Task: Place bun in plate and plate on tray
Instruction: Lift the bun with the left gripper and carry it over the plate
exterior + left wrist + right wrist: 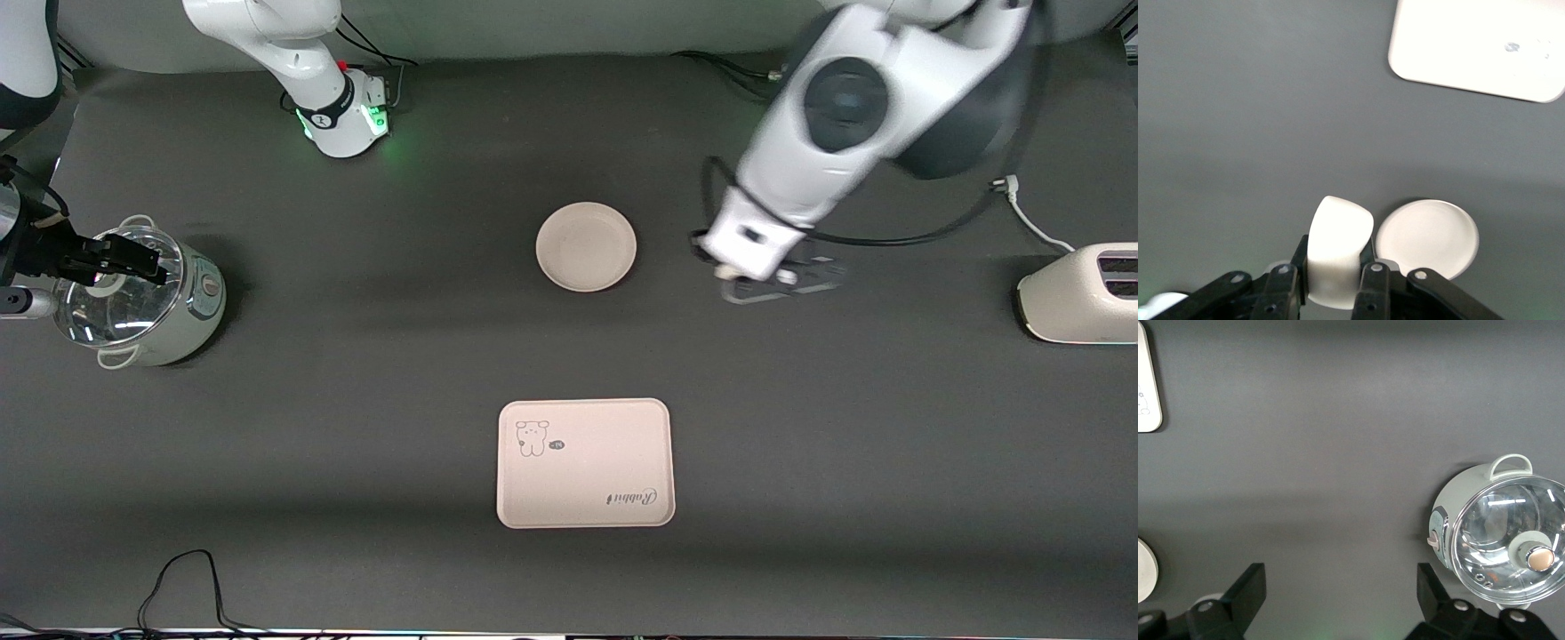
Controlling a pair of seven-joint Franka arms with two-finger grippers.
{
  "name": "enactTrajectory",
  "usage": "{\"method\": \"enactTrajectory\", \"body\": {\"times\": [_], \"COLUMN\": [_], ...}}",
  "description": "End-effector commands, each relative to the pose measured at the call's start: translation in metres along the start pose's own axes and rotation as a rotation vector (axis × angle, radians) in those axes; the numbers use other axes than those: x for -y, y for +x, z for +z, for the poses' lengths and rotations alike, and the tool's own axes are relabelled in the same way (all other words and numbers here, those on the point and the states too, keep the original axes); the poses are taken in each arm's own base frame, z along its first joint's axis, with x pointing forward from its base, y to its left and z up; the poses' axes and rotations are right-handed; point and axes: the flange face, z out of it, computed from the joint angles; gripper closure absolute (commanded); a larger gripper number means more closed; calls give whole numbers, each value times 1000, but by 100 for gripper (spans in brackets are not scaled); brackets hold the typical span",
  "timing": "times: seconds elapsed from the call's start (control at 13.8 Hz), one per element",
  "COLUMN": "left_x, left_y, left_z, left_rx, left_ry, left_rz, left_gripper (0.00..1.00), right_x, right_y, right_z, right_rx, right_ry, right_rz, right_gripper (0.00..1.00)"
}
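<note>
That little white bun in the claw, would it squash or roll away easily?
The bun looks soft and light, so the left gripper shut on it could probably dent it. Its rounded sides suggest it might roll if dropped on the plate.

Plate (pixel 586 246) sits mid-table w/ bare mat all round; tray (pixel 584 463) lies nearer the front camera, well apart from it, wide open lane btwn them. Pot (pixel 142 298) blocks the right arm's end, toaster (pixel 1080 293) the left arm's end. Left gripper (pixel 787 277), clamped on bun (pixel 1337 250), hangs beside plate.
</note>
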Motion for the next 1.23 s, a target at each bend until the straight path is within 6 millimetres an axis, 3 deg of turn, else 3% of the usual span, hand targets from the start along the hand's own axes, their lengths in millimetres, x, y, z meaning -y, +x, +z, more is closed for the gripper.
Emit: {"method": "enactTrajectory", "body": {"times": [0.0,0.36,0.51,0.79,1.01,1.16], "left_x": [-48,-114,-117,-114,-118,-121], "left_y": [-23,-77,-94,-107,-115,-123], "left_z": [44,158,198,262,296,309], "left_rx": [6,-9,-27,-22,-22,-11], "left_ry": [3,-11,-35,-41,-30,-17], "left_rz": [-70,-64,-59,-58,-131,-129], "left_gripper": [68,70,70,69,69,68], "right_x": [-3,-3,-3,-3,-3,-3], "right_y": [-2,-2,-2,-2,-2,-2], "right_z": [-3,-3,-3,-3,-2,-2], "right_rx": [6,6,6,6,7,7], "right_ry": [-15,-15,-15,-15,-15,-15], "right_rz": [-22,-22,-22,-20,-22,-22], "right_gripper": [0,0,0,0,0,0]}}
